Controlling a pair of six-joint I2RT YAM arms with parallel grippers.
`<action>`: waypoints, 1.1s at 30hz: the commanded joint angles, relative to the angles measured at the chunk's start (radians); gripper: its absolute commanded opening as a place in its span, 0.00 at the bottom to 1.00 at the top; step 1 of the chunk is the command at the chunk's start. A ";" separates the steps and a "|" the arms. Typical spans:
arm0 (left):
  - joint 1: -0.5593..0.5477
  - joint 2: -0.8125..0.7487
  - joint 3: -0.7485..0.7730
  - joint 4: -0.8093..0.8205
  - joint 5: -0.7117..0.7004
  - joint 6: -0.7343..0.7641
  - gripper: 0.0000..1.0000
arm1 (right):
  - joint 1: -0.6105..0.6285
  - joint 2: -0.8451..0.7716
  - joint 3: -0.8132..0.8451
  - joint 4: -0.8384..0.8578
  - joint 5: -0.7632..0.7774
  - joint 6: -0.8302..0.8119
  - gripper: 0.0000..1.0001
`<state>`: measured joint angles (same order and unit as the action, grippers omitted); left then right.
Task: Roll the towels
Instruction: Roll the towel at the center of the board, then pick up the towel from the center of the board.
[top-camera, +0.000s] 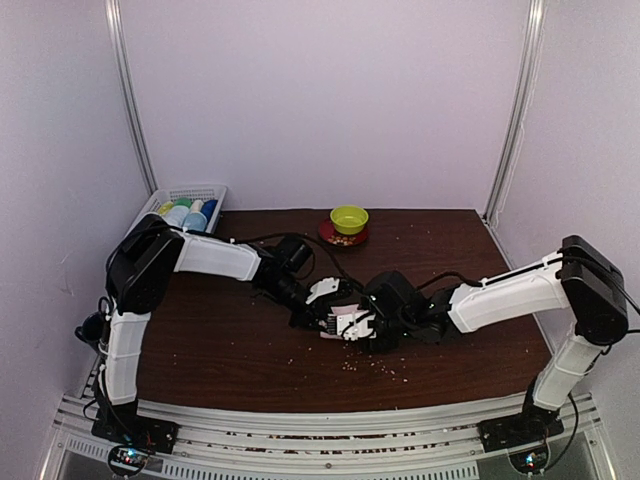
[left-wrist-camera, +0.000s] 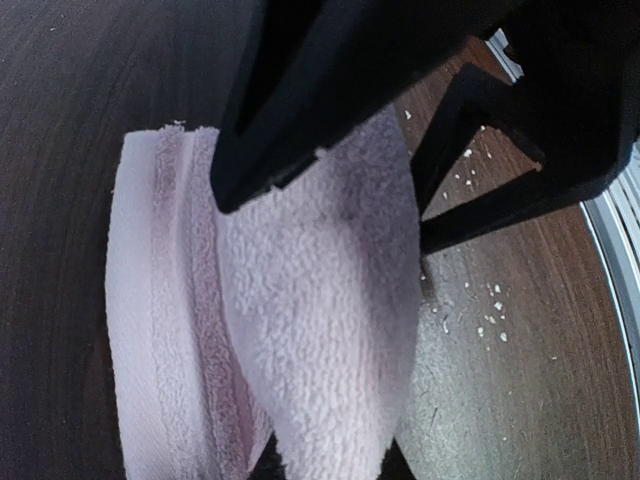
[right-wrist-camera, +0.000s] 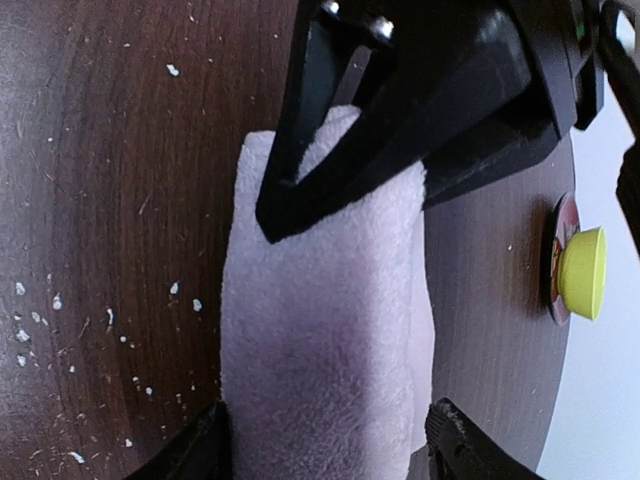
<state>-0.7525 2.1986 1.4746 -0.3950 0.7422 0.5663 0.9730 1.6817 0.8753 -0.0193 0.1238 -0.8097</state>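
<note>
**Pink terry, pinned between two grippers at mid-table**

Pink and thick-piled, folded into a narrow layered pad: the pale pink towel (right-wrist-camera: 320, 340). Lying at the centre of the dark wooden table (top-camera: 230, 340) as seen from above. Long axis running roughly from 9 to 3 o'clock, with one arm reaching in over it from each of those sides.

At the 9 o'clock end, clamped by the left gripper (right-wrist-camera: 290, 200). Black fingers drawn nearly together, a tuft of the towel's end pinched between them. Plainest in the right wrist view, at 12 o'clock of that frame.

At the 3 o'clock end, straddled by the right gripper (right-wrist-camera: 325, 450). Jaws apart, one finger along each long flank of the pad, right up against the pile. Impossible to tell whether pressing in or merely alongside.

From the left wrist view, stacked folds showing along the 9 o'clock edge of the pad. Fluffy upper face bulging at the frame's centre.

Round about, on the top view:
- At 5 o'clock of the towel, toward the near edge, pale crumbs (top-camera: 380, 367) scattered over the wood.
- At 12 o'clock, by the far edge, a yellow-green bowl (top-camera: 349, 217) sitting on a small red plate (top-camera: 330, 237).
- At 10 o'clock, just past the table's far-left corner, a white mesh basket (top-camera: 200, 190) holding several rolled coloured towels.
</note>
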 joint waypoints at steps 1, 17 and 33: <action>0.025 0.094 -0.041 -0.146 -0.156 -0.006 0.00 | -0.016 0.016 0.013 -0.069 -0.003 -0.014 0.63; 0.078 0.000 -0.094 -0.018 -0.263 -0.134 0.54 | -0.052 0.150 0.172 -0.273 -0.122 0.109 0.01; 0.152 -0.351 -0.387 0.427 -0.586 -0.643 0.98 | -0.117 0.317 0.377 -0.445 -0.329 0.373 0.03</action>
<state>-0.5903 1.9118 1.1221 -0.1150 0.2478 0.1162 0.8719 1.8931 1.2049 -0.3199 -0.1165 -0.5541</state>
